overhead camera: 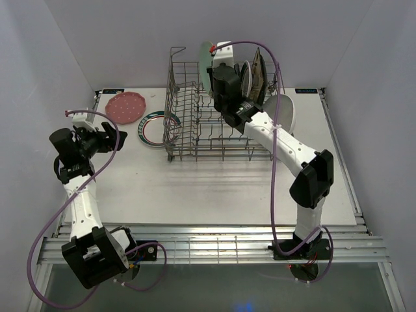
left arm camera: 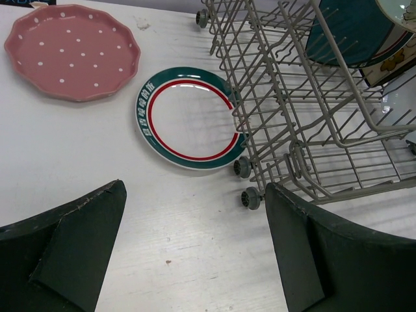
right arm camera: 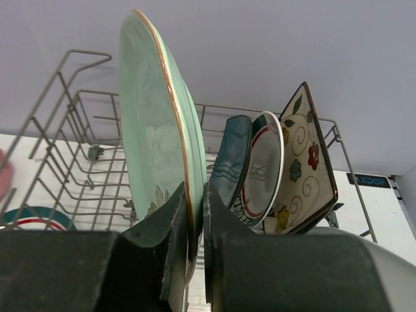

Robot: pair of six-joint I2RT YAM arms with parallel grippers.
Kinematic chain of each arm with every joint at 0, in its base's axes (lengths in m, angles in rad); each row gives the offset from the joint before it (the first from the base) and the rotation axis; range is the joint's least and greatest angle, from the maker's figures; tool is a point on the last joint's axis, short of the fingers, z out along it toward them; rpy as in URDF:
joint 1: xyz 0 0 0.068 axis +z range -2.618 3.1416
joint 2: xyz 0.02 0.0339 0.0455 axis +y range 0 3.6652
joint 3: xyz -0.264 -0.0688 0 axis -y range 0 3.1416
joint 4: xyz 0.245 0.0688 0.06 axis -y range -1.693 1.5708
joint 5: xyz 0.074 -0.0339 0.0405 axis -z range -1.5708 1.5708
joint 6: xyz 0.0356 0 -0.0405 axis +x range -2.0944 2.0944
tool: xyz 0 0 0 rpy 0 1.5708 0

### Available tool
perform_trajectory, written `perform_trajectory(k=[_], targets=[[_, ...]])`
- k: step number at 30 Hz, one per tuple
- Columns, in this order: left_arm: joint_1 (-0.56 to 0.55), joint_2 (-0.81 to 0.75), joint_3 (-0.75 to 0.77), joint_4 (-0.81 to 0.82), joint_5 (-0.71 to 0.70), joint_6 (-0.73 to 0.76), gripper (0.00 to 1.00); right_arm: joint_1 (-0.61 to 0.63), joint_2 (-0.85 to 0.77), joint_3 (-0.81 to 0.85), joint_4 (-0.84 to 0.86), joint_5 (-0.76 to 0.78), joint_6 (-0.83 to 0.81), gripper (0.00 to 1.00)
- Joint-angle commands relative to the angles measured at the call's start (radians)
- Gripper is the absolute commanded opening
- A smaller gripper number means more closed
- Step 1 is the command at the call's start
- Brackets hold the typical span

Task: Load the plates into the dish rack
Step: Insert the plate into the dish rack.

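Pinching the lower rim of the mint green plate (right arm camera: 153, 130), the right end effector (right arm camera: 195, 201) is clamped almost closed on it and holds it upright on edge over the dish rack (right arm camera: 71, 104). Just right of that end effector, a teal square plate (right arm camera: 234, 162), a teal-and-red-rimmed round plate (right arm camera: 263, 169) and a floral square plate (right arm camera: 305, 162) stand in the tines. Left end effector (left arm camera: 195, 190) hangs spread wide with nothing in it above the desk (left arm camera: 65, 162); straight ahead a second teal-and-red-rimmed plate (left arm camera: 188, 117) lies flat against the rack's side, and the pink dotted plate (left arm camera: 71, 52) is further ahead-left.
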Motion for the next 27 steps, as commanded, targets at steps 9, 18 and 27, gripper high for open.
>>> perform_trajectory(k=[9,18,27], targets=[[-0.003,0.008,-0.044,0.089,0.008,-0.037,0.98,-0.077,0.147,0.266,0.123,0.11,-0.049,0.08],[-0.005,0.001,-0.06,0.106,0.016,-0.035,0.98,-0.113,0.221,0.312,0.12,0.1,-0.012,0.08],[-0.005,-0.004,-0.063,0.103,0.023,-0.038,0.98,-0.119,0.273,0.309,0.163,0.15,-0.015,0.08]])
